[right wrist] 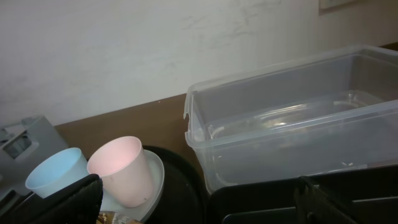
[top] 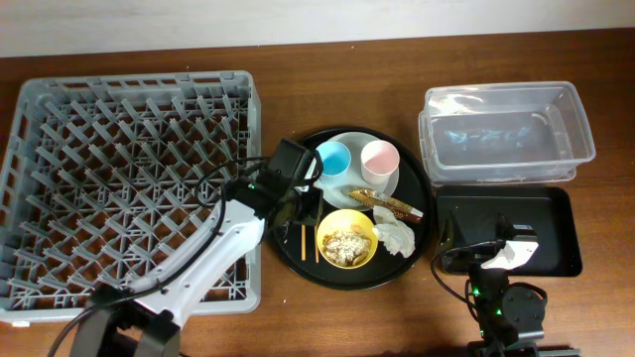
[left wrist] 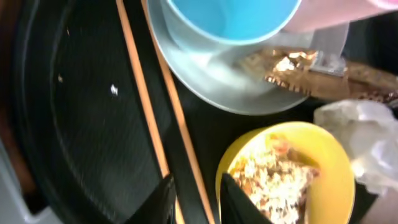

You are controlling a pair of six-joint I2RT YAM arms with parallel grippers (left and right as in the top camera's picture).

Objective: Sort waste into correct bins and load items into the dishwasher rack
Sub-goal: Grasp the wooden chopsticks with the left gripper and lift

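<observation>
The grey dishwasher rack (top: 129,188) fills the left. On the round black tray sit a pale plate (top: 359,178) with a light-blue cup (top: 333,157) and a pink cup (top: 379,157), a gold-brown wrapper (top: 382,203), a white tissue (top: 395,236) and a yellow bowl (top: 345,238) of food scraps. The chopsticks (top: 303,241) lie left of the bowl. My left gripper (left wrist: 196,186) is low over the chopsticks (left wrist: 140,93), its fingers narrowly apart and above the sticks. My right gripper (right wrist: 193,205) is wide open and empty over the small black tray (top: 551,213).
The clear tub (top: 506,134) stands at the back right, behind the black rectangular tray, and also shows in the right wrist view (right wrist: 292,137). The round black tray's rim (top: 298,260) lies close to the rack's right wall. The wall is just behind the table.
</observation>
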